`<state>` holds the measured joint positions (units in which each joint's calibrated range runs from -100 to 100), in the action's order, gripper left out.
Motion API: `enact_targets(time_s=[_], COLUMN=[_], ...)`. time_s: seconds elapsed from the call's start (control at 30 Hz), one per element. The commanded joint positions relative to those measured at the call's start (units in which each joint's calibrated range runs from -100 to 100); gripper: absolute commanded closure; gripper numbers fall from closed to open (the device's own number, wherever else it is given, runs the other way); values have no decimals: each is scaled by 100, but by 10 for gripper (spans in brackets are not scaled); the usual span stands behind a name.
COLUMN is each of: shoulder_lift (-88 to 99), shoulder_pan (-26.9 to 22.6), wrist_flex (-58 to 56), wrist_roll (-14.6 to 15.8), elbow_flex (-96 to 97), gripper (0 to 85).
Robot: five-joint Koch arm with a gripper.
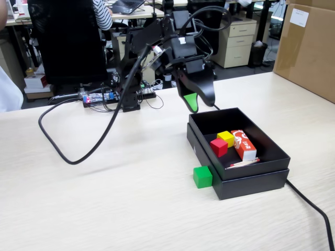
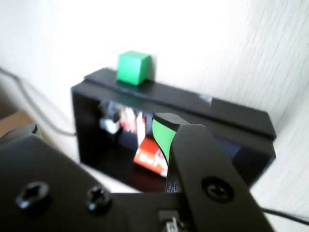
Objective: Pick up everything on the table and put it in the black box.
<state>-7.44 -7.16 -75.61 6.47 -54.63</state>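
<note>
The green cube (image 1: 202,177) sits on the table (image 1: 104,198), touching the front left corner of the black box (image 1: 251,180). It also shows in the wrist view (image 2: 133,67), beyond the box's wall (image 2: 193,104). The red cube (image 1: 219,147) and the yellow cube (image 1: 226,138) lie side by side inside the box. My gripper (image 1: 201,102) hangs above the box's back left corner. In the wrist view the gripper (image 2: 99,130) has its green-padded jaws wide apart with nothing between them.
A red-and-white carton (image 1: 244,145) and a thin stick (image 1: 243,163) also lie in the box. A big brown cardboard carton (image 1: 309,47) stands at the back right. A black cable (image 1: 68,151) loops over the left of the table, and another (image 1: 314,209) runs off front right.
</note>
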Motion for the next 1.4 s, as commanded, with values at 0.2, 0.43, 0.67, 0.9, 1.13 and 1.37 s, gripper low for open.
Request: enact_targets(time_s=[0.2, 0.43, 0.67, 0.9, 1.13, 1.37], shoulder_lift=[-2107, -3105, -3576, -3943, -4172, -3243], shoulder_pan=[117, 117, 103, 83, 88, 112], wrist_flex=[300, 706, 913, 922, 922, 593], wrist_roll=[0, -10, -24, -103, -151, -137], elbow_flex=[-1209, -1654, -1853, -1889, -2134, -1853], gripper=[387, 388, 391, 442, 697, 846])
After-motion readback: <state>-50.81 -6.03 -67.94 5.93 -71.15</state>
